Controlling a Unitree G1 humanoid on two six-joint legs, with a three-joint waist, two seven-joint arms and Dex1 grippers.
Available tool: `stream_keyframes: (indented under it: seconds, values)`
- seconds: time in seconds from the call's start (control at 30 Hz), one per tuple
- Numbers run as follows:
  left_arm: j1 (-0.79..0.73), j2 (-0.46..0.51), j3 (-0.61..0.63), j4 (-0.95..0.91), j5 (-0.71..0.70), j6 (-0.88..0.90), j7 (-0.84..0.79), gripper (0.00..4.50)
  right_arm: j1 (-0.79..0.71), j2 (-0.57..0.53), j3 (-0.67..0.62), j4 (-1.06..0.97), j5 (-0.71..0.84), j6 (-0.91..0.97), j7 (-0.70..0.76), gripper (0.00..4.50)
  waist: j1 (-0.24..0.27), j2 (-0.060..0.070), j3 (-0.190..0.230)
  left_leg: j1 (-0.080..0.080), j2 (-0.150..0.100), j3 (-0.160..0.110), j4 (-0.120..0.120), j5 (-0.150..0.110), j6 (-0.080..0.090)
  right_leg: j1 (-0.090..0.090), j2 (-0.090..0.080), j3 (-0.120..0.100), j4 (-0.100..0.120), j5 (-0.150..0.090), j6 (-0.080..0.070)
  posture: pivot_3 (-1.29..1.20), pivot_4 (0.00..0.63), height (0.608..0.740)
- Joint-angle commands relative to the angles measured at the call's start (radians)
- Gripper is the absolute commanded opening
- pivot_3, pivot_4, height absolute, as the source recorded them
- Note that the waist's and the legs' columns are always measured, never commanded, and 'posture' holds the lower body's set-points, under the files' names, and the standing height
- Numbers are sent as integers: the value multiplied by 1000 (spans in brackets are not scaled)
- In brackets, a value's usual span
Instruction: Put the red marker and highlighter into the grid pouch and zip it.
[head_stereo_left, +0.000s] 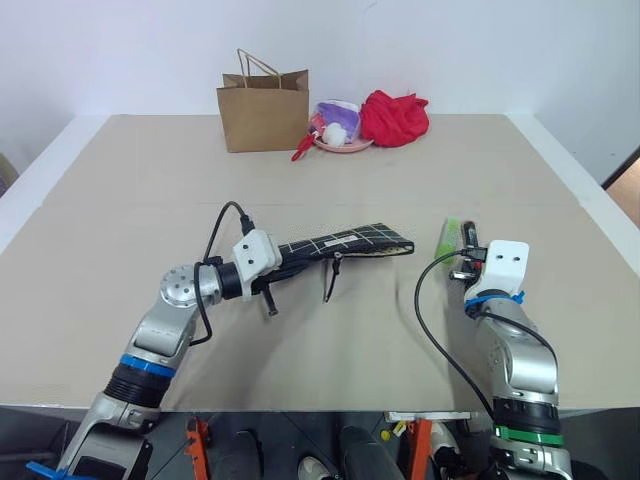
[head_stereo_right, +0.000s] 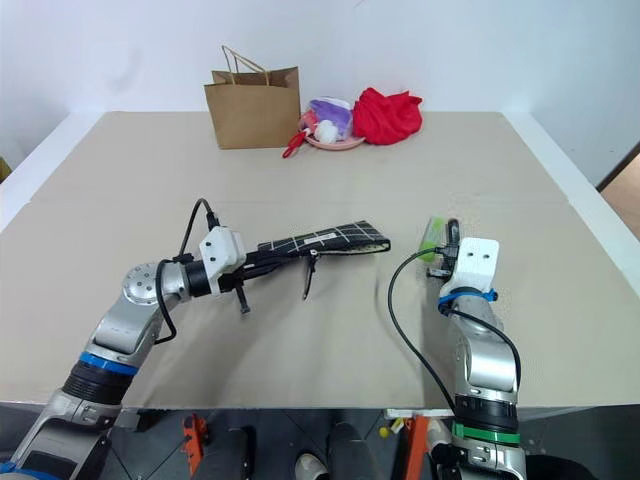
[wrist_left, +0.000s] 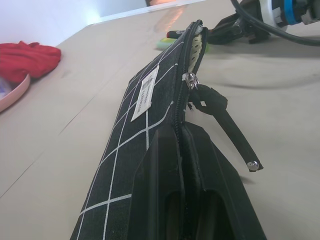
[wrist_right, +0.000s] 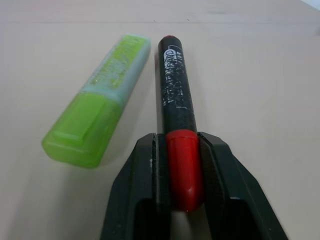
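In the right wrist view the red marker (wrist_right: 176, 95) lies on the table, and my right gripper (wrist_right: 183, 142) is shut on its red end. The light-green highlighter (wrist_right: 100, 117) lies right beside it, apart from the fingers. My left gripper (wrist_left: 180, 135) is shut on one end of the grid pouch (wrist_left: 145, 112) and holds it level above the table. The pouch's far end is slightly open and points toward the right gripper (head_stereo_left: 470, 262). Its black zipper pull (wrist_left: 227, 132) hangs down. From the head, the pouch (head_stereo_left: 350, 243) sits left of the highlighter (head_stereo_left: 449, 238).
At the table's far edge stand a brown paper bag (head_stereo_left: 263, 112), a pink plate (head_stereo_left: 342, 140) with small items, and a red cloth bundle (head_stereo_left: 393, 117). A black cable loops above the table beside the right arm.
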Motion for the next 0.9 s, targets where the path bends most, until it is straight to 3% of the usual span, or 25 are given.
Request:
stream_keyframes:
  seconds: [0.03,0.37,0.57,0.9]
  values:
    - [-3,7,22,-43,-13,1,6,0,7,-3,-12,-4,-12,-10,-10,522,0,0,0,0,0,0,0,0,0,0,0,0,0,0,0,0,150,740]
    - [-7,5,26,-45,-16,7,4,0,61,-18,-38,-92,-27,13,-27,522,3,0,0,0,0,0,0,0,0,0,0,0,0,0,0,0,150,740]
    - [-19,16,39,-62,-92,58,-63,0,220,-245,-51,-371,37,22,248,522,-1,1,0,-2,-2,-1,0,0,0,-1,-1,0,0,-2,1,0,150,740]
    - [-48,17,25,-43,-100,59,-103,0,324,-551,-85,-396,119,-268,715,522,-5,0,1,1,-2,-1,3,0,0,2,-1,1,0,-3,-3,0,150,740]
